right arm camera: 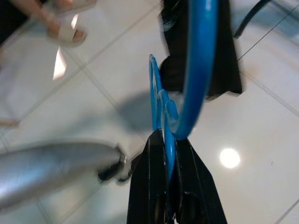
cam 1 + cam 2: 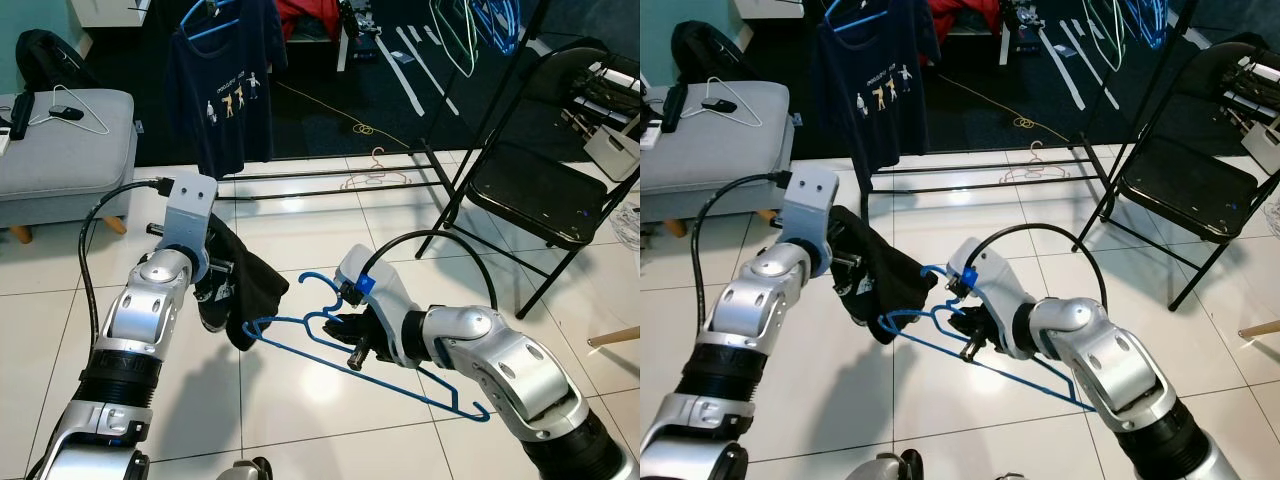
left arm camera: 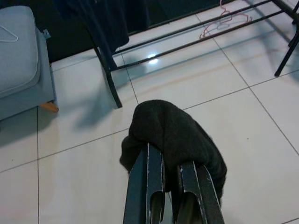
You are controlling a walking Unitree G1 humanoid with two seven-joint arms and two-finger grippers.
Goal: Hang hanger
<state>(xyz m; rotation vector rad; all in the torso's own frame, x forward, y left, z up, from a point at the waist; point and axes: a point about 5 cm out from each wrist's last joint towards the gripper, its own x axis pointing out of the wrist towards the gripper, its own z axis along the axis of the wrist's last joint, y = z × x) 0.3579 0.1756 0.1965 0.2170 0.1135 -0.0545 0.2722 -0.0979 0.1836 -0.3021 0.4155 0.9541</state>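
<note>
1. No readable writing is showing; the navy T-shirt (image 2: 228,85) hanging on the black rack (image 2: 330,185), well beyond both pincers, is carrying a row of small pale printed figures across its chest, too small to make out further.
2. The blue hanger (image 2: 375,362) is looking thin, glossy and wire-like, with a hook curling up above the right pincer (image 2: 345,330) and a long lower bar stretching away under the right forearm.
3. The right pincer is pinching the blue hanger near its neck, its black fingers (image 1: 187,186) pressing together around the blue wire.
4. The left pincer (image 3: 170,196) is gripping a bunched black garment (image 3: 173,135), which is draping over and beyond its fingertips and hanging clear of the hanger's near end.
5. A pink hanger (image 2: 375,172) is lying on the tiled floor (image 2: 300,240) by the rack's foot rails, far ahead of the right pincer.
6. A black folding chair (image 2: 545,190) is standing beyond the right pincer; a grey sofa (image 2: 60,150) is sitting beyond the left.
</note>
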